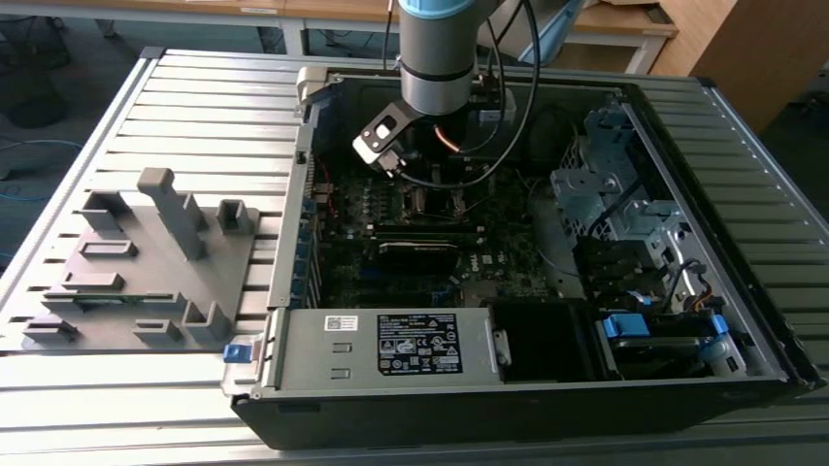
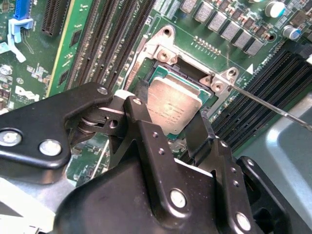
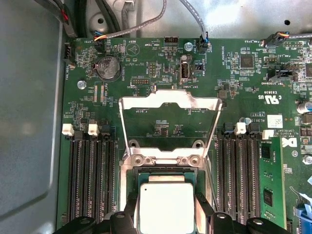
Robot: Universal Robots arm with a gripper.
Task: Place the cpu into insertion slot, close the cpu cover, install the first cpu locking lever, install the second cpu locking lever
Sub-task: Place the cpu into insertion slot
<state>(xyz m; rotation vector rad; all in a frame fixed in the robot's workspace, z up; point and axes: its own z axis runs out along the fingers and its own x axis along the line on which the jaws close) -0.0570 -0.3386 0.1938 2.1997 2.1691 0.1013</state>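
The pincer (image 2: 173, 111) is clenched on the chip (image 2: 171, 107). In both wrist views one black finger (image 3: 130, 212) lies against each of two opposite edges of the silvery square. The chip hangs squarely over the socket (image 3: 165, 176), whose dark rim shows just past the chip's far edge. I cannot tell whether it is fully bedded or a little proud.

Beyond the socket the cover (image 3: 168, 100) stands swung open on its hinge, bare green board (image 3: 146, 73) showing through its cut-out. A thin lever (image 2: 268, 105) runs free from one socket corner, not hooked down. Rows of black memory slots (image 3: 90, 175) flank the socket on both sides.

In the exterior view the arm reaches down into the upper middle of the open computer case (image 1: 518, 403). The case lies on a slatted metal counter (image 1: 194, 107), with a grey plastic fixture (image 1: 143, 262) at the exterior view's left.

The main danger, as I judge it, is the chip going in skewed or a corner riding on the rim, which could bend the socket's contacts under any downward push. The open cover and loose lever sit near the fingers, so a sideways drift could snag either one.
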